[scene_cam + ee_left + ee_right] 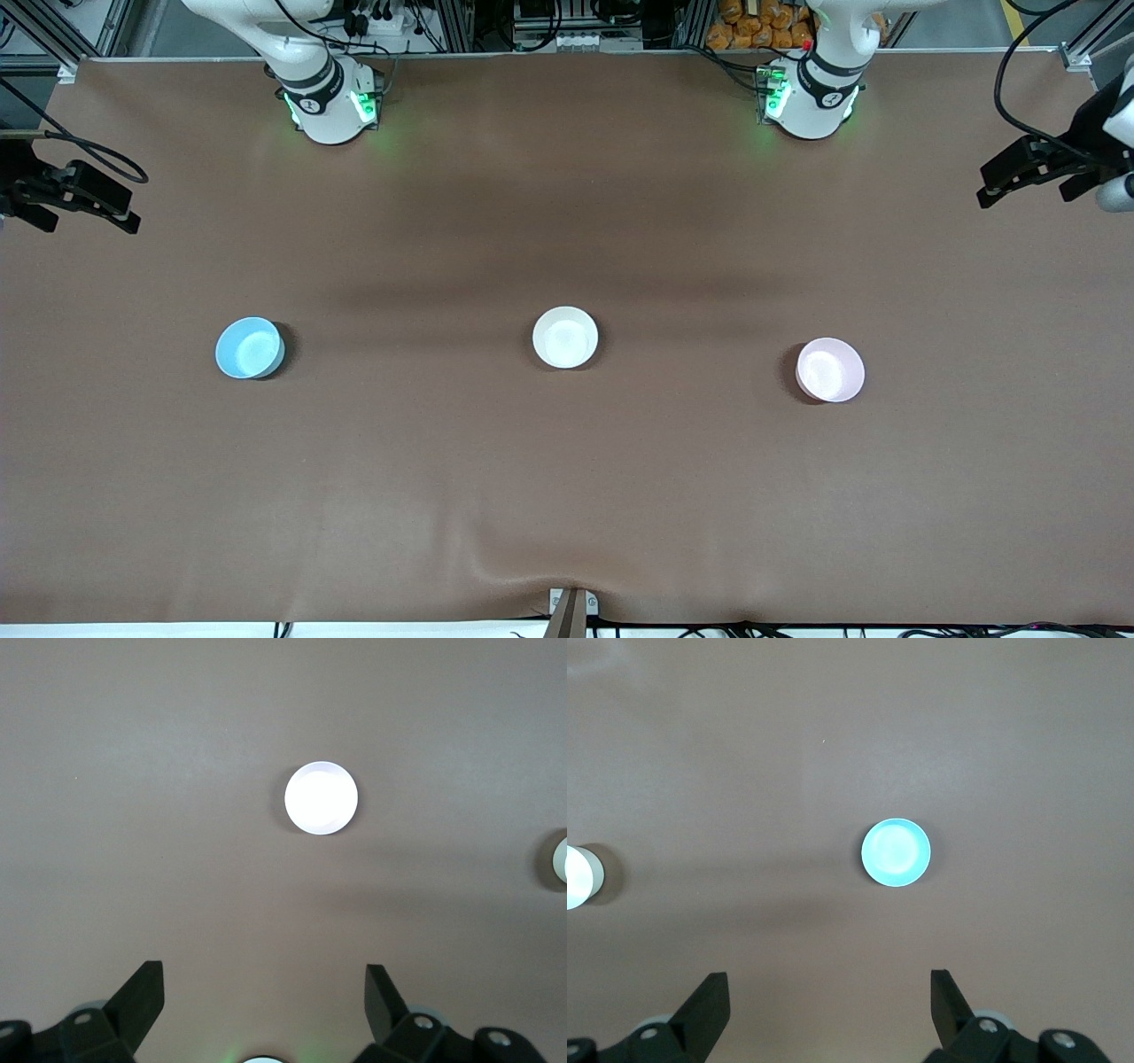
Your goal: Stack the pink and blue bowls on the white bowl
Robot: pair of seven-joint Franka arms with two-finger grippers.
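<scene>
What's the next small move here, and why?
Probably lower the left claw toward the pink bowl. Nothing is stacked yet: the pink bowl, white bowl and blue bowl sit apart on the table, the white one between the other two. Both claws are open and high, the right claw over the blue bowl's end.

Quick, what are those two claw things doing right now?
Left tool: open, empty, up in the air over the brown table.
Right tool: open, empty, likewise.
</scene>
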